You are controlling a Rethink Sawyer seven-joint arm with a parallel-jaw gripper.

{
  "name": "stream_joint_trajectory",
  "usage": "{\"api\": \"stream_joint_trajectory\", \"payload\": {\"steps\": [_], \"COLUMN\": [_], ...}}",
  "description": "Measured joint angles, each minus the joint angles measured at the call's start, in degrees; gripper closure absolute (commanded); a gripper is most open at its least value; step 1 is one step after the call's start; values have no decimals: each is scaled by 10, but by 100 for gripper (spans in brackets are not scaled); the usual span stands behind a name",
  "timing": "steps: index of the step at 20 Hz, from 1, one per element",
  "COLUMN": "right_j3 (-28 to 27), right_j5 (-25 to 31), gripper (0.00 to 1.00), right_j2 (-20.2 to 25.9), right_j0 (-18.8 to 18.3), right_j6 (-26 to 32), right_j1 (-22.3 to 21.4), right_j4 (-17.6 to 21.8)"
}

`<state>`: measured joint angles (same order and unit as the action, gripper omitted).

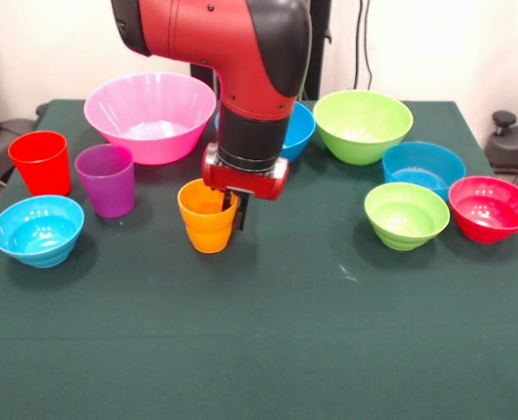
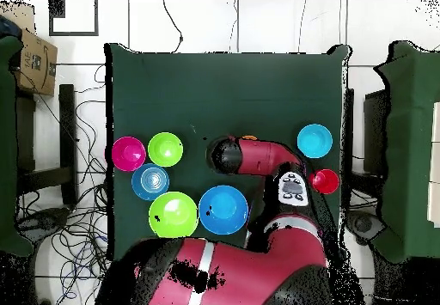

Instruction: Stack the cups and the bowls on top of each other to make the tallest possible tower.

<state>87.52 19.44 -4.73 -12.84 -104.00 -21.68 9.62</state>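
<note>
Orange cup [image 1: 206,216] stands upright on the green tablecloth [image 1: 268,341], just front of table centre. The gripper [image 1: 234,208] is down at its rim at about 3 o'clock: one dark finger [image 1: 241,213] shows outside the wall, the other appears to sit inside the mouth (partly hidden by the wrist). Whether the fingers are already pinched on the wall I cannot tell.

Step in hand, by my reading: picking the orange cup, the first piece of the tower; nothing is stacked yet. Next move calls for a firm pinch on the rim, a straight lift clear of the neighbours, then a carry to a wide base.

Outward from the cup: purple cup [image 1: 107,179] at 9 o'clock, red cup [image 1: 41,162] beyond it, light blue bowl [image 1: 37,229] at 8 o'clock. Big pink bowl [image 1: 150,115] at 11 o'clock. At 1 to 2 o'clock, a blue bowl [image 1: 299,131] half behind the arm and a mid-sized lime green bowl [image 1: 362,125]. At 3 o'clock, small lime green bowl [image 1: 406,214], small blue bowl [image 1: 423,166], red bowl [image 1: 490,207].

Room: white wall behind, cables trailing on a tiled floor in the overhead view, a cardboard box [image 2: 33,59] at its upper left.
</note>
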Motion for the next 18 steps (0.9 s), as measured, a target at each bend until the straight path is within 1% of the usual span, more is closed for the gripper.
{"api": "stream_joint_trajectory", "payload": {"steps": [8,18], "right_j3": [-3,-16], "right_j5": [-13,-14], "gripper": [100,100], "right_j2": [-18,-30], "right_j0": [25,47], "right_j6": [-21,-25], "right_j1": [6,15], "right_j4": [-23,-50]}}
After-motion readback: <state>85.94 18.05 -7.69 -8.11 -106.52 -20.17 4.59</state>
